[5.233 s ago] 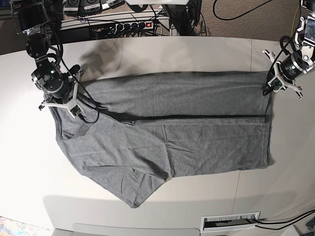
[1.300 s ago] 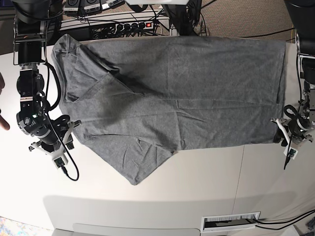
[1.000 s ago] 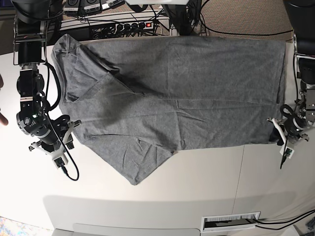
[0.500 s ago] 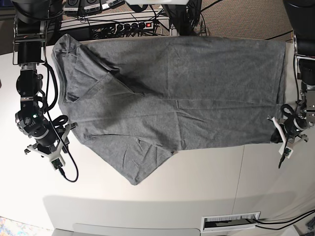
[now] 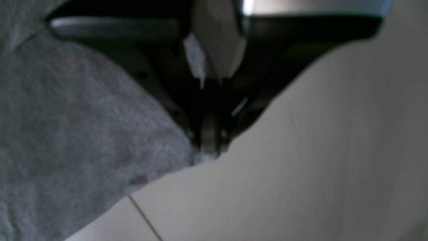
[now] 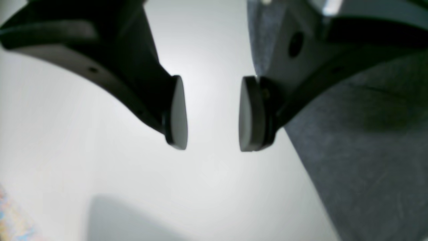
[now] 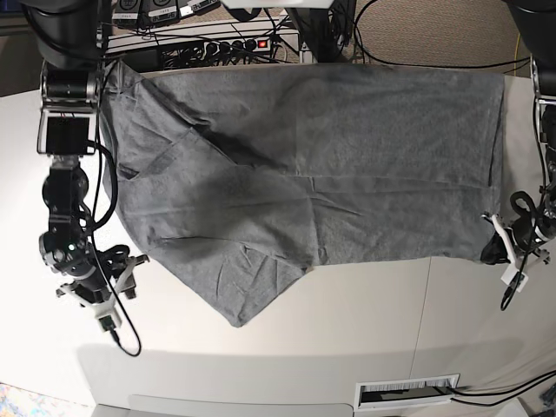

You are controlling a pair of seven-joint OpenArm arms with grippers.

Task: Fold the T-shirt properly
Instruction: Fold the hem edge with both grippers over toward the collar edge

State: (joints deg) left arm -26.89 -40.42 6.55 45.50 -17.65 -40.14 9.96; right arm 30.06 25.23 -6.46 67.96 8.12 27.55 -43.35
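The grey T-shirt [image 7: 330,174] lies spread open across the table, one sleeve pointing toward the front edge and its far side reaching the back edge. My left gripper [image 7: 498,252] sits at the hem's near right corner. In the left wrist view this gripper [image 5: 208,147] is shut, with a bit of the T-shirt [image 5: 83,134] pinched at its tips. My right gripper [image 7: 111,291] hovers over bare table just off the shirt's left edge. In the right wrist view it [image 6: 212,115] is open with nothing between its pads [image 6: 177,113], and the T-shirt [image 6: 367,150] lies beside the right finger.
A power strip [image 7: 234,43] and cables sit behind the table's back edge. A white slotted panel [image 7: 407,393] lies at the front. A seam [image 7: 426,304] runs across the table [image 7: 365,313] on the right.
My left gripper has shut on the hem corner. My right gripper has slid toward the front edge and opened wider. The shirt's left side has shifted slightly.
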